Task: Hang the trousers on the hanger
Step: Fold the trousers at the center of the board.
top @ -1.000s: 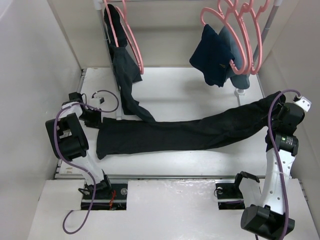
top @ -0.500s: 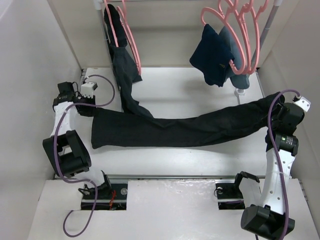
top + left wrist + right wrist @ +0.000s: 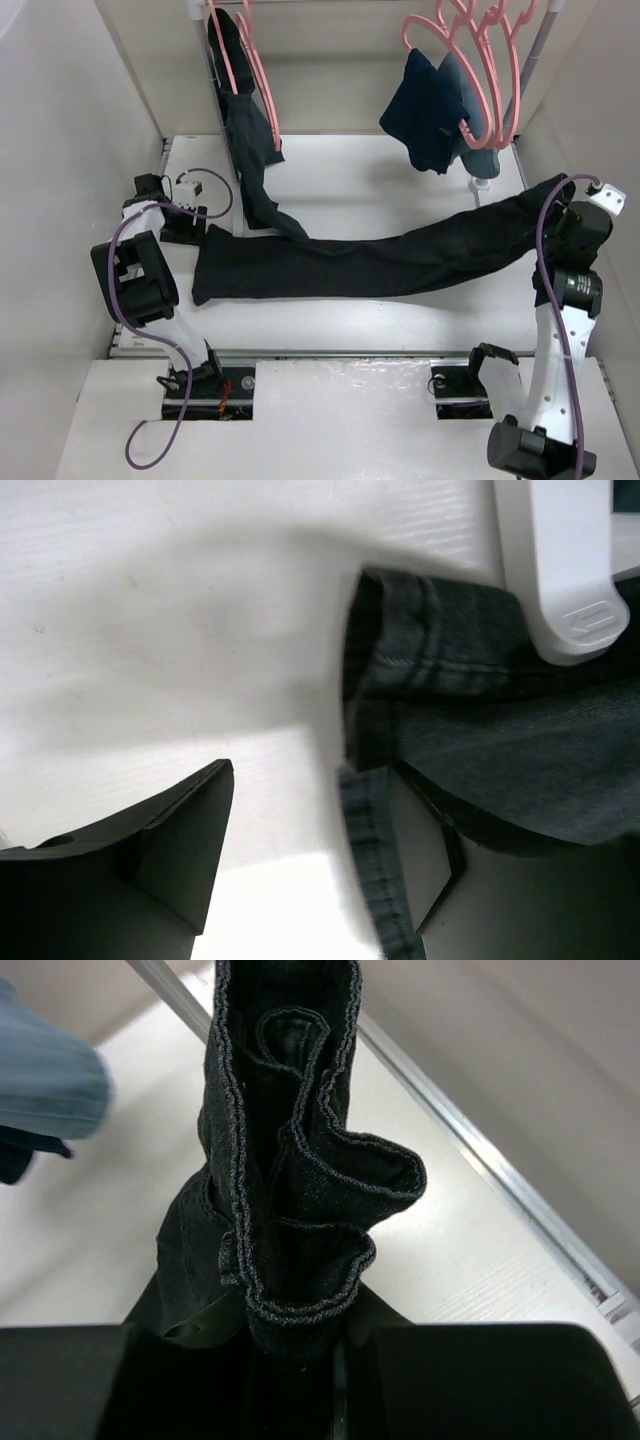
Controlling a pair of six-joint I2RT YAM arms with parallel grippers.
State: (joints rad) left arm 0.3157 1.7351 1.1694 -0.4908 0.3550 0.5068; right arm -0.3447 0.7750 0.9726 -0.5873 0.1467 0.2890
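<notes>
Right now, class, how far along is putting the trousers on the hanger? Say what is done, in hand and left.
Done: the right gripper is shut on one bunched end of the trousers. In hand: the left gripper is open at the other end, not clamped. Left: the trousers lie across the table, none over a pink hanger.

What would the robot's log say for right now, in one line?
trousers: laid across table | right gripper: shut on one end | left gripper: open at other end | hanger: hanging, untouched
</notes>
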